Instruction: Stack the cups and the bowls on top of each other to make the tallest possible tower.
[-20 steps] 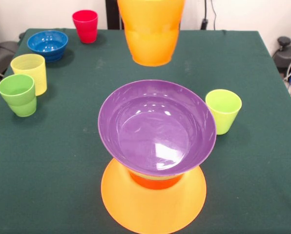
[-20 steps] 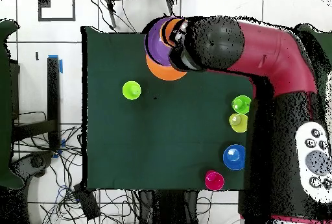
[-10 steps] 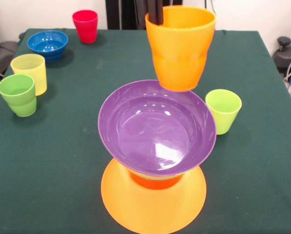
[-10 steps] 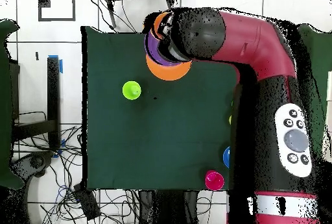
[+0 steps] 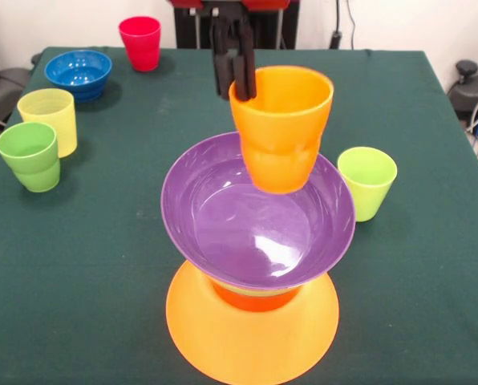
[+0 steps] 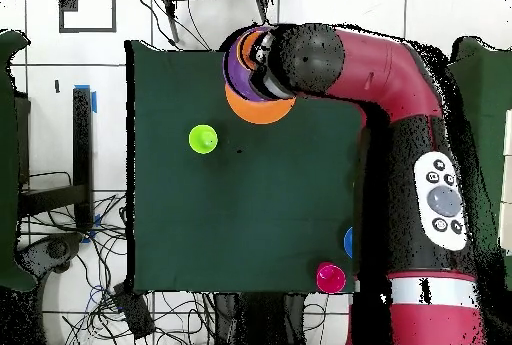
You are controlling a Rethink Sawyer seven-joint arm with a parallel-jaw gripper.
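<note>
The orange cup (image 5: 281, 127) has dropped lower and now hangs above the purple bowl, the jaws (image 5: 235, 60) pinching its wall (one finger inside). The bowl tops the tower (image 5: 253, 321); release looks close.

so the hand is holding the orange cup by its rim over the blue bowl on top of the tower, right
Not quite. The hand does hold the orange cup by its rim, but the bowl under it, topping the tower, is the purple bowl. The front view shows the blue bowl standing apart at the table's far corner.
</note>
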